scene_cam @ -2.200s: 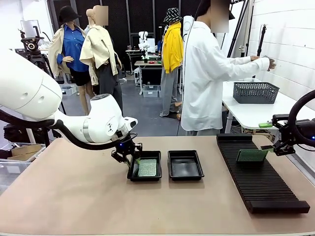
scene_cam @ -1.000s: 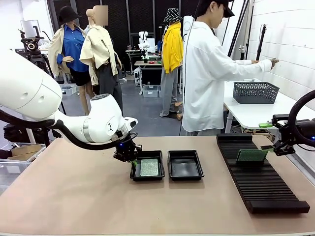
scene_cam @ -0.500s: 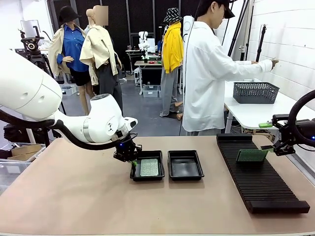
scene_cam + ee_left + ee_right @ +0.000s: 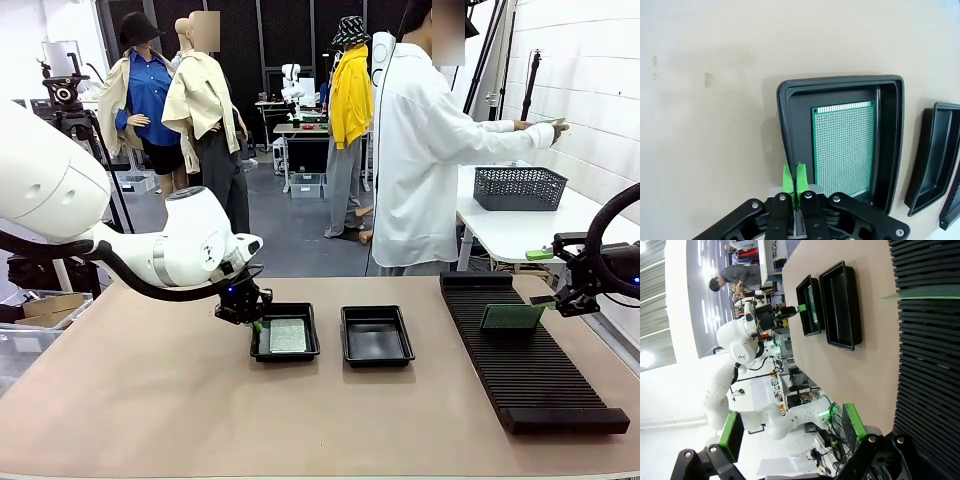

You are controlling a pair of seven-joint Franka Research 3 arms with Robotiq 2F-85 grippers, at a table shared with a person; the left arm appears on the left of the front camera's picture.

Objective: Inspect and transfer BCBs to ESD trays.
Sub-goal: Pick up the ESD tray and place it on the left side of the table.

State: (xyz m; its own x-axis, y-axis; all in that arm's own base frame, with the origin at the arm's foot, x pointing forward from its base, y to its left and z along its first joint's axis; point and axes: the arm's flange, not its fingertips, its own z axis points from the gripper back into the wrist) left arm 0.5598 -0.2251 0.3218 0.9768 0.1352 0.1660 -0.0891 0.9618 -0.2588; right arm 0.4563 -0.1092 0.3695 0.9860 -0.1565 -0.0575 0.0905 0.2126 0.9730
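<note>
Nearest us on the tan table (image 4: 150,420), a long black ribbed plastic rack (image 4: 530,385) carries one thin green rectangular circuit board. This racked board (image 4: 512,317) stands on edge in a slot toward the rack's far end. The right gripper (image 4: 568,298) hangs just beside it. In the right wrist view its green pads (image 4: 730,432) are spread wide with nothing between them.

At mid-table the left gripper (image 4: 248,318) has its pads (image 4: 787,176) pinched tight on the rim of a shallow glossy black plastic tray, on the robot's-left side. A second green perforated board (image 4: 844,147) lies flat on the floor of this loaded tray (image 4: 285,353).

Half a second ago this tray sat closer to its twin. It has since been dragged toward the robot's left with the board riding along inside, and the gap to the identical empty tray (image 4: 376,358) has widened. We judge that this board's transfer is done and its tray is being pulled aside. That leaves the racked board as the likely next one for the empty tray.

Beyond the table a person in a white coat (image 4: 420,150) stands side-on with arms stretched toward the wall, above a dark mesh basket (image 4: 518,187). What the far hand holds is too small to tell.
</note>
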